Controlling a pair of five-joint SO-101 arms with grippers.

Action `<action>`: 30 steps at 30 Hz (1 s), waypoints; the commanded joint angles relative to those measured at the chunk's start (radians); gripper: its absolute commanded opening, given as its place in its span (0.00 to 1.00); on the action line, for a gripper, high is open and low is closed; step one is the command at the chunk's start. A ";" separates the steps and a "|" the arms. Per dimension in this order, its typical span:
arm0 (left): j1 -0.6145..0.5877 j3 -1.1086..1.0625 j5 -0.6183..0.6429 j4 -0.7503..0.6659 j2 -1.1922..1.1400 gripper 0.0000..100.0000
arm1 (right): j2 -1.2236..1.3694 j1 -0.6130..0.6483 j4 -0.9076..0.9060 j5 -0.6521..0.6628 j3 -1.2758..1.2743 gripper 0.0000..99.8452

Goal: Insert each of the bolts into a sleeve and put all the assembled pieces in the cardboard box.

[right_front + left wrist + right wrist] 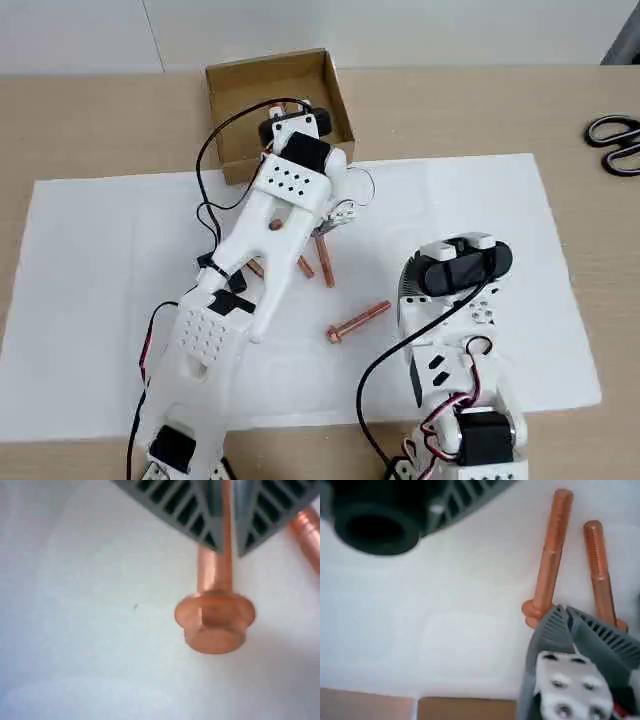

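Fingers [170, 505] of the left gripper [227, 545] were nearly closed above the shank of a copper bolt [216, 622]. Its flanged head stuck out past the tips on the white paper [75, 605]. A second bolt [306, 532] lay just beside it on the paper.

In the high view this arm was extended across the sheet to a spot just in front of the cardboard box [225, 82]. The box stood at the paper's far edge on the wooden table [100, 120], and part of the wrist overlapped its near wall. Other bolts [305, 266] lay under and beside the arm, partly hidden.

One loose bolt [357, 322] lay apart from them near the middle of the sheet, between the two arms. The right gripper [458, 262] sat folded back near that loose bolt without touching it — whether it was open or closed could not be told. Scissors [614, 145] lay at the table's right edge, well apart from the bolts.
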State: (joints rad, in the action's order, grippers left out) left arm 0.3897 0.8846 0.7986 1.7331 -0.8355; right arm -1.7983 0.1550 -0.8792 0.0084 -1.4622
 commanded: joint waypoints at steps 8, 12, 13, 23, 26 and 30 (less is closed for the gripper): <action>0.006 0.033 0.084 0.017 0.009 0.19 | -0.013 0.005 -0.001 -0.008 0.009 0.00; 0.006 0.033 0.084 0.017 0.008 0.19 | -0.013 0.005 -0.001 -0.008 0.009 0.00; 0.006 0.033 0.083 0.017 0.008 0.19 | -0.013 0.005 -0.001 -0.008 0.009 0.00; 0.000 -0.079 0.083 0.017 0.008 0.19 | -0.013 0.005 -0.001 -0.008 0.008 0.00; 0.000 -0.081 0.083 0.012 0.006 0.19 | -0.013 0.005 0.001 -0.008 0.008 0.00; 0.000 -0.081 0.081 0.012 0.002 0.19 | -0.013 0.005 0.001 -0.008 0.008 0.00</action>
State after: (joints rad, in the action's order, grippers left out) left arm 0.3897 0.8063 0.8753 1.7331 -0.8385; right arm -1.7983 0.1550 -0.8792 0.0084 -1.4622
